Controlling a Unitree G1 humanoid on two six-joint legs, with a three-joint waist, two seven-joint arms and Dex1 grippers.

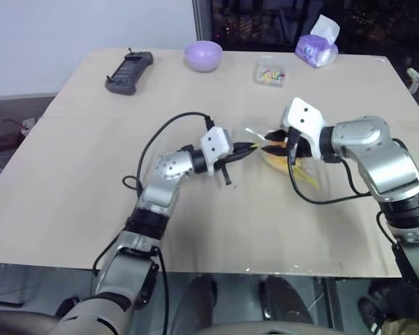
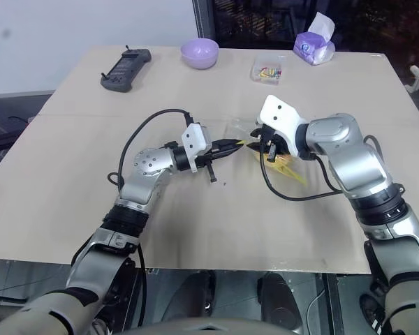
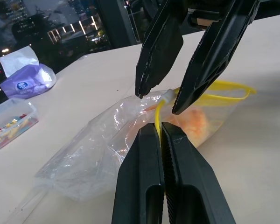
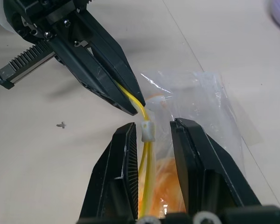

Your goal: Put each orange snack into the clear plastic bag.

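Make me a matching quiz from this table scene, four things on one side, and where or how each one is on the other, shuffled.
Things:
1. orange snack
2. left gripper
3. right gripper
4. purple bowl

States:
A. open, fingers either side of the yellow strip
B. at the table's far edge
C. shut on the yellow strip
D. inside the clear plastic bag

Pairs: 1-D, 2-C, 3-A, 4-B

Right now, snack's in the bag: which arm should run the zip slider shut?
Right. Right gripper is open astride the white slider on the clear plastic bag. Left gripper is shut on the yellow strip, anchoring it.
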